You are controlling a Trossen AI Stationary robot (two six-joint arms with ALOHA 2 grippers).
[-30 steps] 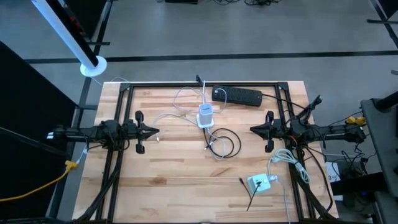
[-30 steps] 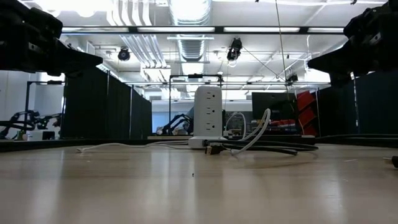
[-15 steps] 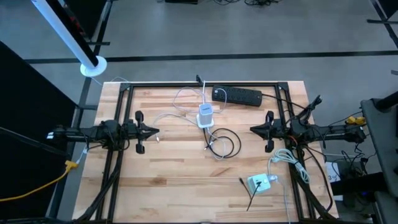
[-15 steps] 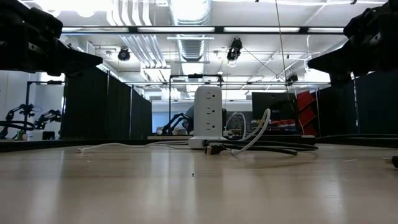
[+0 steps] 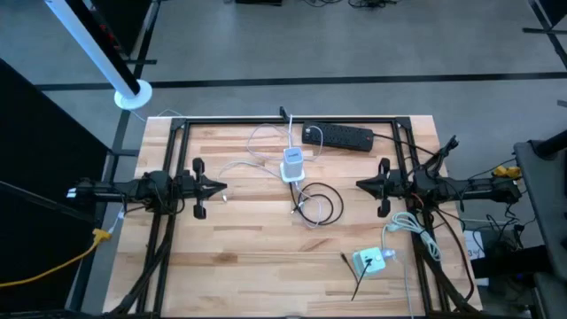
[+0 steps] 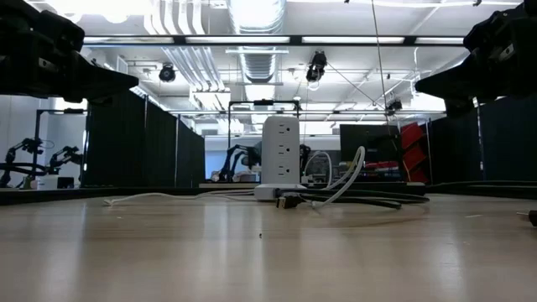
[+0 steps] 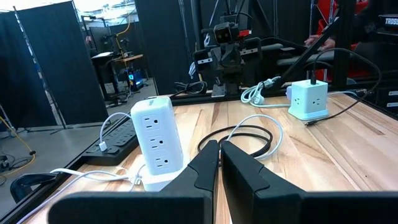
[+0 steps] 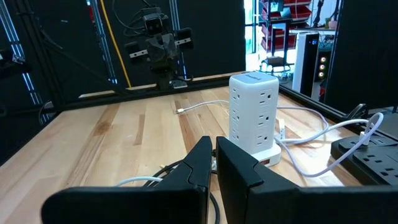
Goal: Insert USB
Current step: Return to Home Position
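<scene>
Left gripper (image 5: 221, 187) and right gripper (image 5: 360, 185) hover closed, empty; mid-frame black cable (image 5: 341, 205) looks limp, so grasp its stiff plug end (image 6: 288, 200).

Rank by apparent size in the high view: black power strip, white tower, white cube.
1. black power strip, clearly the largest and by far the longest.
2-3. white tower and white cube: their footprints look about alike from above, so I won't rank them.
</scene>
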